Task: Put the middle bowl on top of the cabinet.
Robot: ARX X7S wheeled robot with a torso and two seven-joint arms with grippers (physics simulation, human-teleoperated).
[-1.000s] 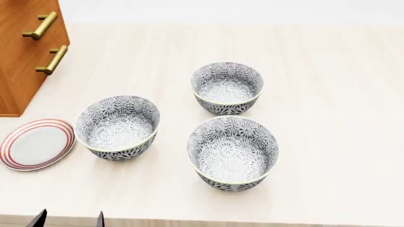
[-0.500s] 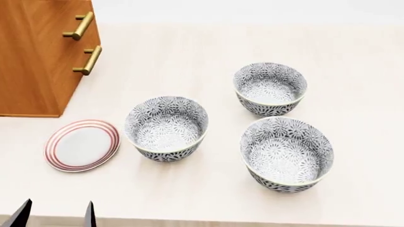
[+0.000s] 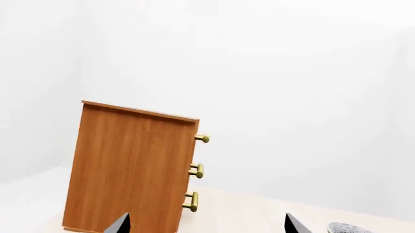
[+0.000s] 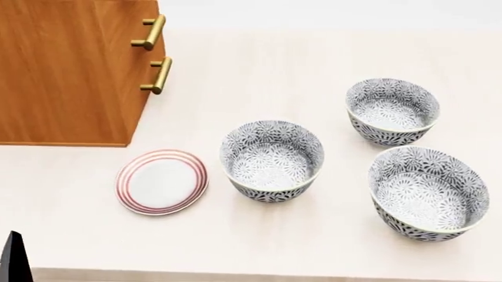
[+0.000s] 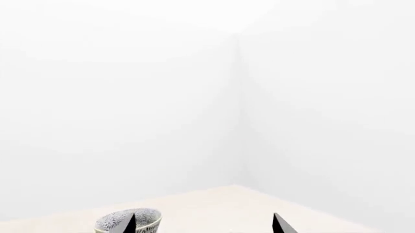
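both grippers, left and right, just hang there with fingers spread wide, nothing between them

Bare table lies open behind the middle bowl; plate just beside it.

no legible text, labels, brands, numbers or signs appear in any view. the bowls carry only a floral pattern; the plate carries only red rings.
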